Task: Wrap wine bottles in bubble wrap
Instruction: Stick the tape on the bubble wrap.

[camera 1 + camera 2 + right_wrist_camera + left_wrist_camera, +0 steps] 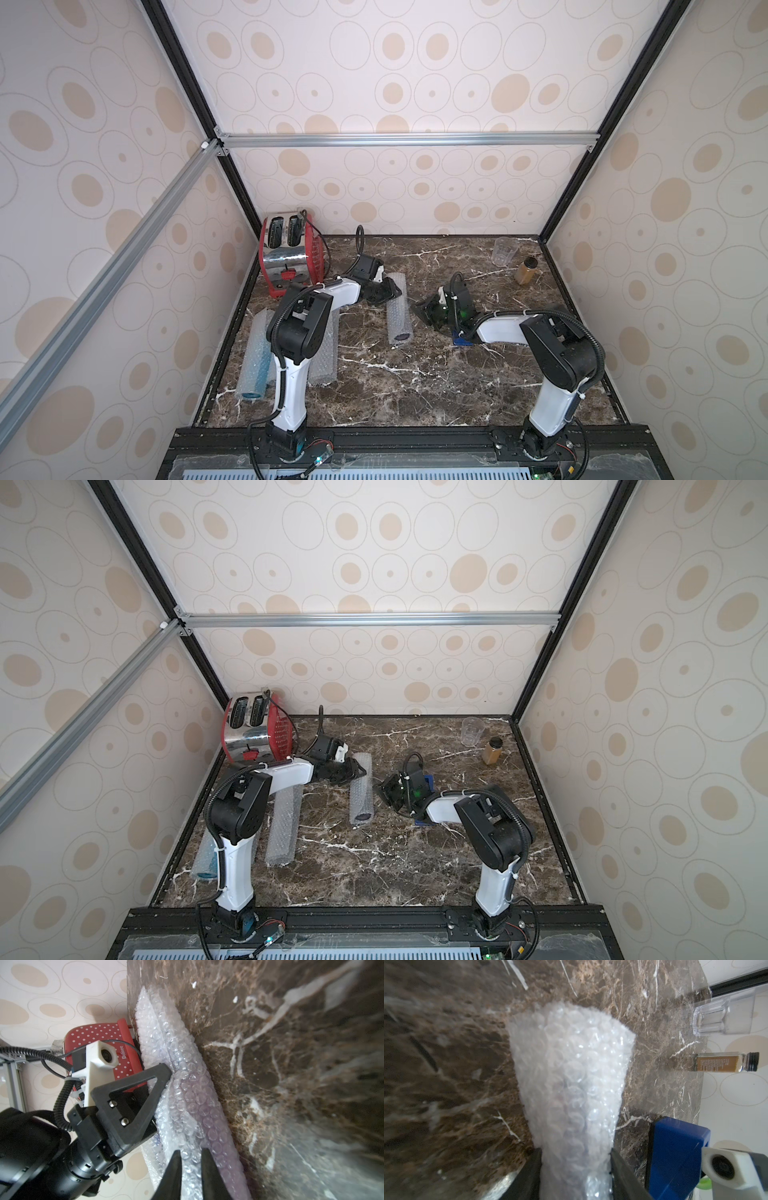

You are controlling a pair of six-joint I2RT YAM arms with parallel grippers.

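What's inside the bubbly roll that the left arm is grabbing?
A dark round end peeks from the roll's near opening, and purple shows faintly through. The rest of the bottle is hidden by the wrap.

Bubble wrap roll (571,1074), blurred, one end off-frame past the left tool (575,1150)

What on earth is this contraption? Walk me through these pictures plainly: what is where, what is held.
Two white-and-black robot arms, left and right, stand at a dark marble tabletop. Two pictures look down from overhead; two come from cameras on the wrists. On the table: a middle roll of clear bubble wrap, two more rolls, a red toaster, a clear plastic cup, a small amber jar. The left fingers clamp the middle roll. The right fingers point at it; whether they grip it cannot be told.
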